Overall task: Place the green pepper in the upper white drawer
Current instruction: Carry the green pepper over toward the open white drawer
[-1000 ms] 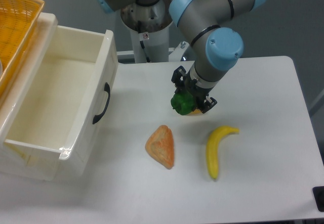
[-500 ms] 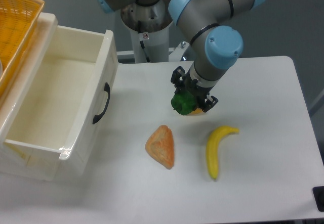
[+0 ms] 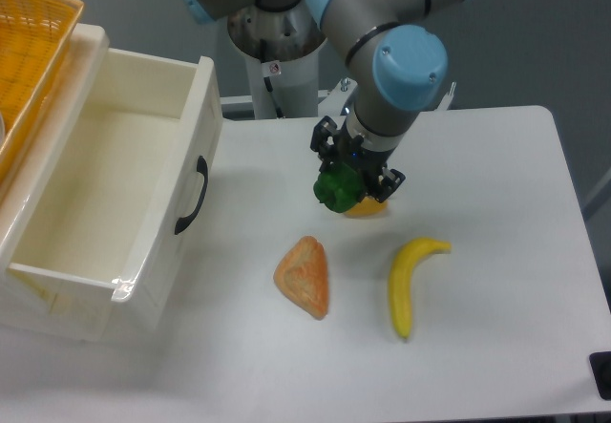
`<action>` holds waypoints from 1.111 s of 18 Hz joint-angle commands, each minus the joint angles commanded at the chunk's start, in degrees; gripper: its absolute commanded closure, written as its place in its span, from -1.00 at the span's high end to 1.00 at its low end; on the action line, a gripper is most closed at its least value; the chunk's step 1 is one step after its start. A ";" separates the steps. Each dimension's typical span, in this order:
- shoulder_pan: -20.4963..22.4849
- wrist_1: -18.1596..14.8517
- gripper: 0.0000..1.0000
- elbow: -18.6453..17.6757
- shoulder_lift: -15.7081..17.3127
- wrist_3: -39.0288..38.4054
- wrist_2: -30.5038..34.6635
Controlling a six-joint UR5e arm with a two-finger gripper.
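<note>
Lifting away from the tabletop, item one: the gripper [image 3: 349,180], jaws clamped on the green pepper [image 3: 336,188], stood a little higher and further left than a second earlier, when it was already high over the table. Item two: a yellow-orange object [image 3: 368,207], earlier almost wholly hidden beneath the claw, showed more of itself on the table [image 3: 496,251] just behind and right of the pepper; whether the pepper was touching it could not be told. Item three: the upper white drawer [image 3: 124,280], pulled open at the left, interior bare in view, black handle [image 3: 191,196] facing the arm, unchanged in place. Item four: the orange wedge-shaped piece [image 3: 304,276] and the banana [image 3: 409,284], both lying where they had lain. Item five: the orange woven basket [image 3: 29,51] at the upper left corner.

Assessment: the grasp appeared secure and the carry seemed to have begun; pepper was well apart from the drawer, with the crossing over the near wall yet to be made.
</note>
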 joint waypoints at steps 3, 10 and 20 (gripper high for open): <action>-0.26 -0.36 -0.23 -0.09 2.29 -5.35 -3.52; -1.41 -1.23 -0.23 -0.09 6.16 -11.34 -9.32; -3.69 -1.94 -0.22 0.00 9.33 -17.75 -15.91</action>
